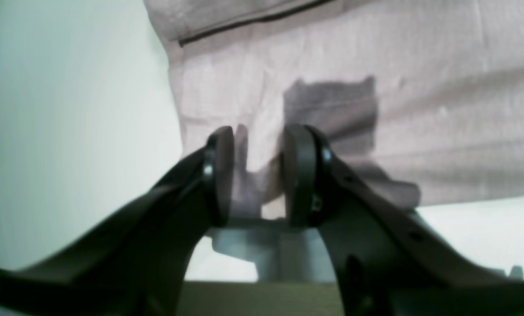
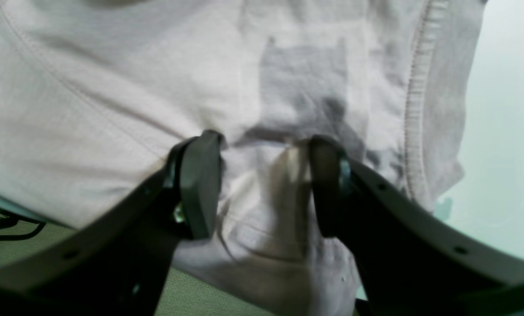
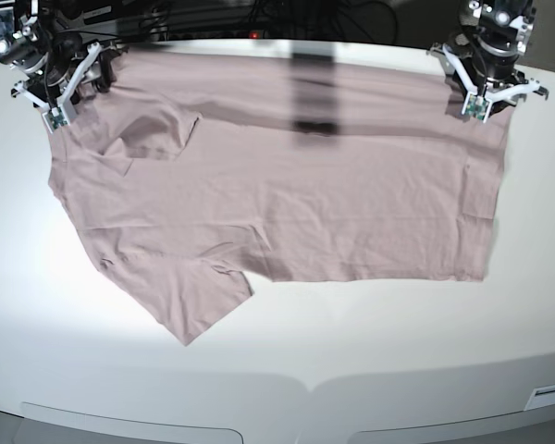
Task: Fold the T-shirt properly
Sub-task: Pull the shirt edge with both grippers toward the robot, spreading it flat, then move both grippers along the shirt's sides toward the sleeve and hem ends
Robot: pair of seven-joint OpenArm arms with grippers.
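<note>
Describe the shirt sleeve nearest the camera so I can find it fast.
On the white table lies a pink T-shirt, spread flat. Its sleeve pokes out from the front left edge toward the camera; the other sleeve is folded onto the shirt.

Black, seemingly screw-dotted fingers (image 1: 220, 175); white-framed wrists.

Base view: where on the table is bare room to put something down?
The white table is bare in front of the T-shirt, along its near edge, and beside the near sleeve. The far corners are crowded by the left hand and right hand.
</note>
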